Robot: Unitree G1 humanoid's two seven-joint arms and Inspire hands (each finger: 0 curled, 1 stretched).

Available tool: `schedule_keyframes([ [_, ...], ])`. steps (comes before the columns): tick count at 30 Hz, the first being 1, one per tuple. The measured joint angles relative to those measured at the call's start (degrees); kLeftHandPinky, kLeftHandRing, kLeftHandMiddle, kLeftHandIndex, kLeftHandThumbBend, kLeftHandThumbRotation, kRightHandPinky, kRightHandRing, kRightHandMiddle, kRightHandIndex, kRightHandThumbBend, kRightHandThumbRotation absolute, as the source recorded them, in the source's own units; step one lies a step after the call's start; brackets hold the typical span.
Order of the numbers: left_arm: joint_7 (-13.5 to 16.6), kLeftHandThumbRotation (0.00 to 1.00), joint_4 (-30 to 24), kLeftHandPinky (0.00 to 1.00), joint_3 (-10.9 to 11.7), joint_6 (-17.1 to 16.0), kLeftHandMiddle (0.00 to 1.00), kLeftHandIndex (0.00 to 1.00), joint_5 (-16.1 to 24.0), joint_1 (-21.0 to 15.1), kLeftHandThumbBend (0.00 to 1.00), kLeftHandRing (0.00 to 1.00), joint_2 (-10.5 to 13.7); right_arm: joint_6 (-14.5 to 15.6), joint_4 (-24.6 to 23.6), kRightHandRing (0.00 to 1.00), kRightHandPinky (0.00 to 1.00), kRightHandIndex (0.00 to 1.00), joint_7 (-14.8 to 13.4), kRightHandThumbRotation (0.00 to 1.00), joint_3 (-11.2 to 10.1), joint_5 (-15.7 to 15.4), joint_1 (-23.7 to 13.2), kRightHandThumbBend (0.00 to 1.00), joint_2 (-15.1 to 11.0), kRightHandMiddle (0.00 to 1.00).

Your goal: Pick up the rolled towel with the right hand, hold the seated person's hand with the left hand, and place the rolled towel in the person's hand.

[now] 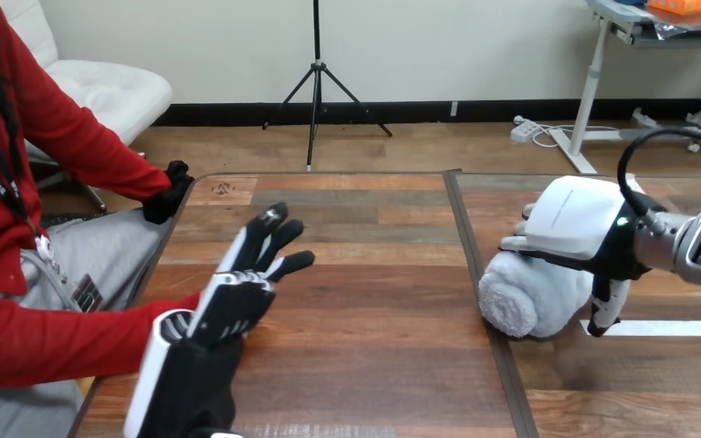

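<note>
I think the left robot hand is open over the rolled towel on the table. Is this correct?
No, the side is wrong: in the head view the right robot hand, not the left, is open over the rolled towel on the table.

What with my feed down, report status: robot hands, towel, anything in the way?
Right robot hand open over rolled towel, towel on table. Left robot hand at the person's hand, hold unclear. Nothing in the way.
</note>
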Motion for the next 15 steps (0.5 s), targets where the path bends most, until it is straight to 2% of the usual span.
schedule_keyframes([
  [7,2.7,0.73,0.0,0.79,0.5,-2.5,0.95,0.94,1.3,0.0,0.97,0.91,0.1,2.3,1.6,0.92,0.85,0.96,-0.4,0.43,-0.6,2.7,2.0,1.0,1.3,0.91],
  [15,6.0,0.72,0.0,0.8,0.9,-3.0,0.96,0.95,3.9,0.6,1.0,0.92,1.1,4.9,3.0,0.96,0.86,0.99,-1.5,0.46,-1.7,6.9,5.6,1.0,2.9,0.95],
])
